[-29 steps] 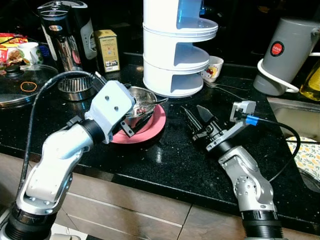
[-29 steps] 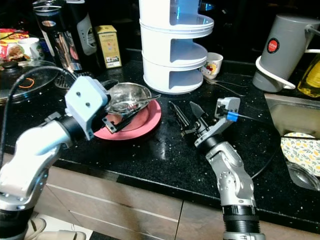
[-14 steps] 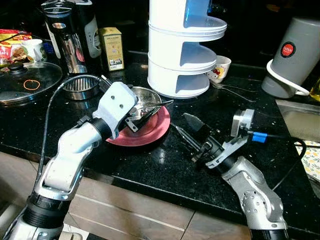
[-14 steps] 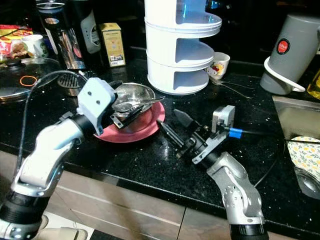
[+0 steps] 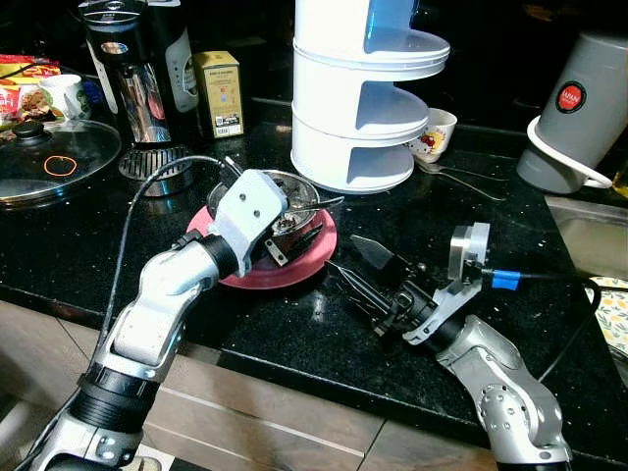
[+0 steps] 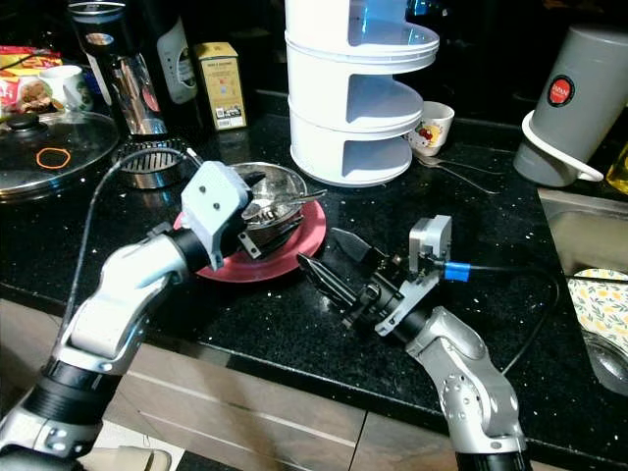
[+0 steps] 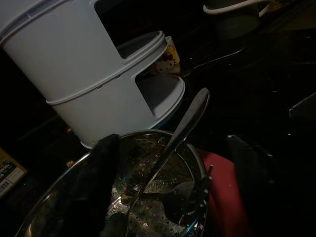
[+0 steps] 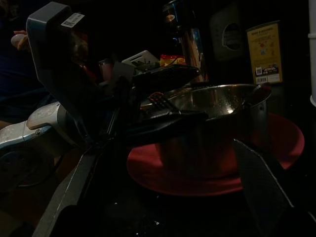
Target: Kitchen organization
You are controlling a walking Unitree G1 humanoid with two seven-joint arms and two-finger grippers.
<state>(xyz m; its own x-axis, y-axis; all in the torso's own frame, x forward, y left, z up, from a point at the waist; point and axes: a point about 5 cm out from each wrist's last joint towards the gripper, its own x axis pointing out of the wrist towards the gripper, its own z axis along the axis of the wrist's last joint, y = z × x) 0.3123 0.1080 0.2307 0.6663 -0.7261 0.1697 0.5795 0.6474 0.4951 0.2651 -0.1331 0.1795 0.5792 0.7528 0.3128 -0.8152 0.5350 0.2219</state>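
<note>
A steel strainer bowl point(image 5: 297, 192) with a spoon point(image 5: 325, 203) and other utensils in it sits on a red plate point(image 5: 297, 263) on the black counter. My left gripper point(image 5: 291, 229) is open at the bowl's near side. In the left wrist view one finger point(image 7: 94, 190) is over the bowl and the other over the plate point(image 7: 224, 197), so the rim lies between them. My right gripper point(image 5: 353, 269) is open just right of the plate, low over the counter and pointing at it. The right wrist view looks at the bowl point(image 8: 217, 123) from the side.
A white tiered stand point(image 5: 365, 108) rises just behind the plate, with a small cup point(image 5: 435, 133) and a spoon point(image 5: 463, 178) to its right. A coffee maker point(image 5: 130, 71), yellow box point(image 5: 220, 94) and glass lid point(image 5: 54, 157) stand back left. A grey kettle point(image 5: 576, 116) and the sink point(image 5: 589, 228) are at right.
My right gripper has swung left, from pointing away across the counter to pointing at the plate's edge. The left gripper has stayed at the bowl. The camera has shifted a little.
</note>
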